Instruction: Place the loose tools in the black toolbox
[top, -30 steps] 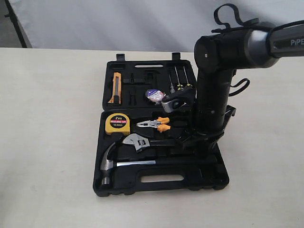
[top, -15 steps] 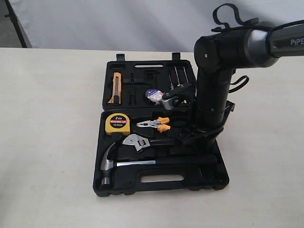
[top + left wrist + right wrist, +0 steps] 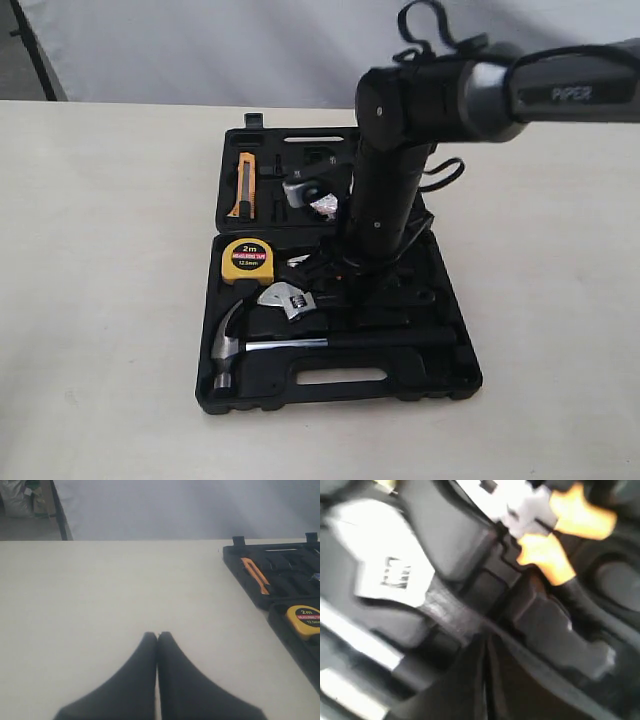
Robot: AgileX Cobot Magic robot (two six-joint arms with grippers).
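The black toolbox (image 3: 440, 372) lies open on the table. In its near half the chrome claw hammer (image 3: 228, 345) rests along the front, and the black adjustable wrench (image 3: 288, 298) with the silver jaw lies just behind it. The wrapped tape roll (image 3: 322, 206) peeks out in the far half, mostly behind my right arm. My right gripper (image 3: 335, 272) hangs low over the near half; in the right wrist view it is shut and empty (image 3: 485, 639), with the tips at the wrench (image 3: 447, 612) handle. My left gripper (image 3: 157, 635) is shut over bare table, left of the toolbox (image 3: 280, 587).
A yellow tape measure (image 3: 247, 259) sits in the near half at the left, and an orange utility knife (image 3: 245, 185) in the far half. Orange-handled pliers (image 3: 545, 555) lie beside the wrench, hidden by my right arm in the exterior view. Beige table (image 3: 110, 280) surrounds the case.
My right arm has swung left across the toolbox, from its right side to above the wrench and pliers. It now covers the pliers and most of the tape roll. The tools have not moved.
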